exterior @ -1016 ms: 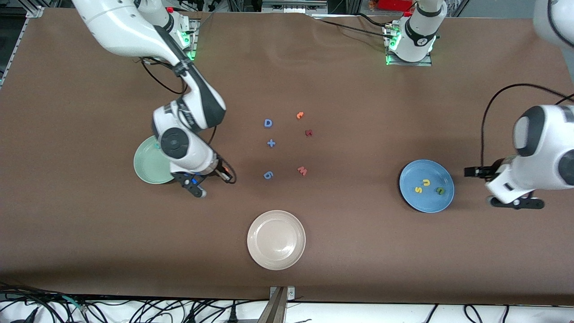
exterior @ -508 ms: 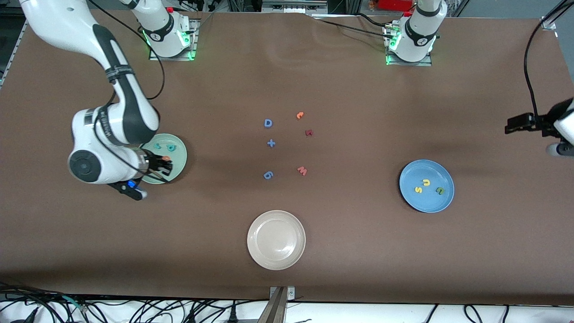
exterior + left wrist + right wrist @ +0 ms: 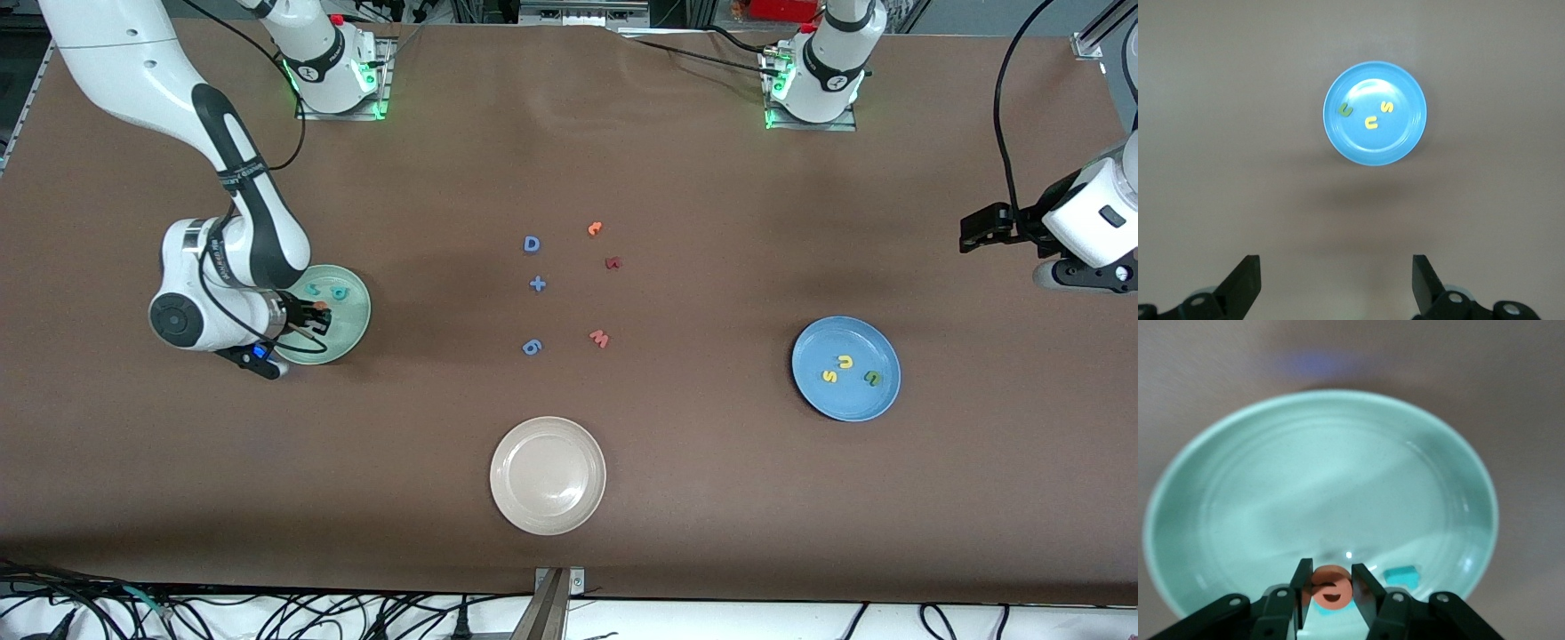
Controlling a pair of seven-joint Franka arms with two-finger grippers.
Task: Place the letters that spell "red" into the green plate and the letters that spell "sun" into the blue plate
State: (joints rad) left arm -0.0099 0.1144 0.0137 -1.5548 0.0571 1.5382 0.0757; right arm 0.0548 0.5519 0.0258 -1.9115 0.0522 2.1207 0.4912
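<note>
Release comes next, we judge: our right gripper [image 3: 318, 313], shut on the orange "e" [image 3: 1331, 587], hangs directly over the green plate [image 3: 351, 333], while the left gripper [image 3: 978, 233] waits open over bare tabletop [image 3: 711, 498].

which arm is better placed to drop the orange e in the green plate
Right. Its end effector is shut on the orange e over the green plate; the left end effector waits open, off past the blue plate.
</note>
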